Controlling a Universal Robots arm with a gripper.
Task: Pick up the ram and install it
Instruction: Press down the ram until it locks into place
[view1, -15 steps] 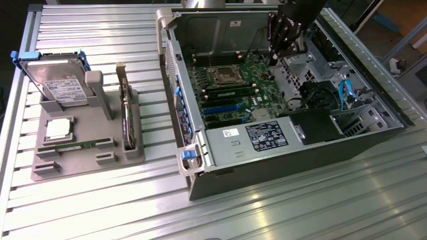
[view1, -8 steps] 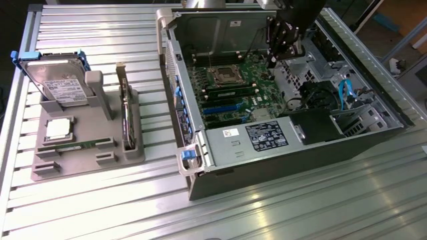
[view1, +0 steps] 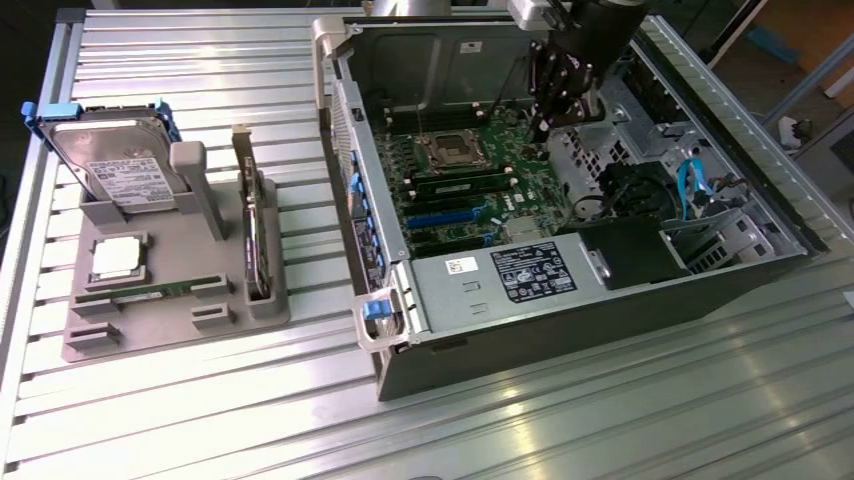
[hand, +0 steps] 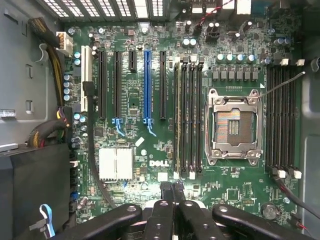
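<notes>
Jaws shut, just off the end of the slotted ram (hand: 176, 120)

Mobo (hand: 135, 95) open above; case walls (view1: 414, 60), PSU (view1: 534, 272) beside.

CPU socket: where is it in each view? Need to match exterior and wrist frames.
Exterior view: the CPU socket sits on the motherboard inside the open case, to the exterior view's left of the arm.
Wrist view: the CPU socket lies between two banks of memory slots.
Shared landmark: the blue expansion slot, beyond one memory bank from the socket.
</notes>
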